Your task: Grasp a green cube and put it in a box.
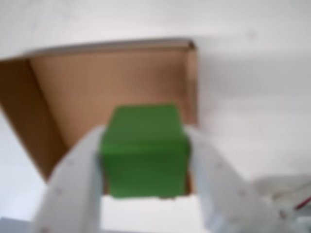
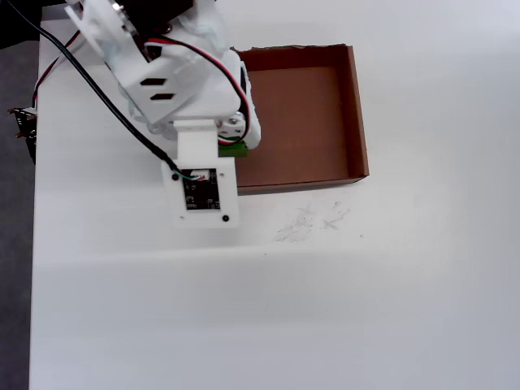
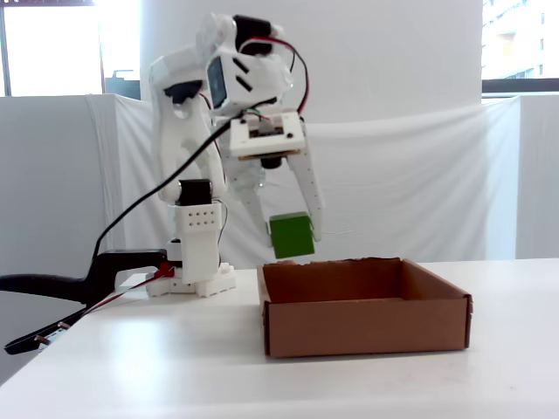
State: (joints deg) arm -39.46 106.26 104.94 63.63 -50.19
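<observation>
Gripper [image 3: 293, 234] clamped on my green cube [image 3: 291, 235] | hanging above the box [image 3: 367, 326], near its edge | risk: release now and cube may clip the wall, bouncing onto the bench [image 3: 157, 358]

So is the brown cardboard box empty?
Yes, empty: the brown cardboard box shows only bare floor, and the small green cube hangs above it, clamped in the white gripper.

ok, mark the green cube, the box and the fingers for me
green cube [image 3: 291, 235], fixed view, front face.
box [image 3: 365, 327], fixed view, front wall.
fingers [image 1: 73, 187], wrist view, left finger's flat side.
</observation>
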